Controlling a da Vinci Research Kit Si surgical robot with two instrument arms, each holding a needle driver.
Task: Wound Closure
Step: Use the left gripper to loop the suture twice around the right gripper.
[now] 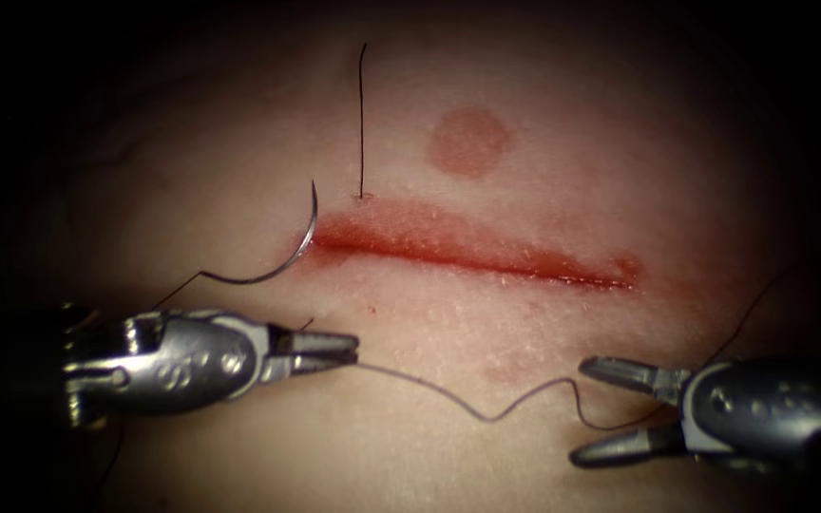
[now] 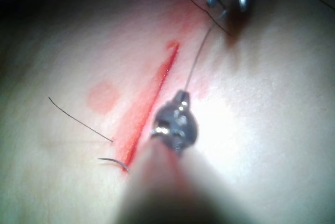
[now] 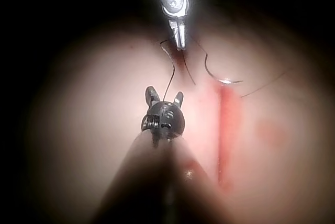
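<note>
Left pincer [image 1: 349,349] grips thread [image 1: 467,404]; right pincer [image 1: 593,411] gapes; needle [image 1: 296,249] lies free.

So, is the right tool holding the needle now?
No, the right tool has open, empty jaws, and the needle lies free at the cut's left end.

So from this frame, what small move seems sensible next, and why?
Probably close the open right tool on the slack dark thread between its jaws. The left tool is already shut on that thread, and the curved steel needle lies free at the left end of the red cut.
</note>
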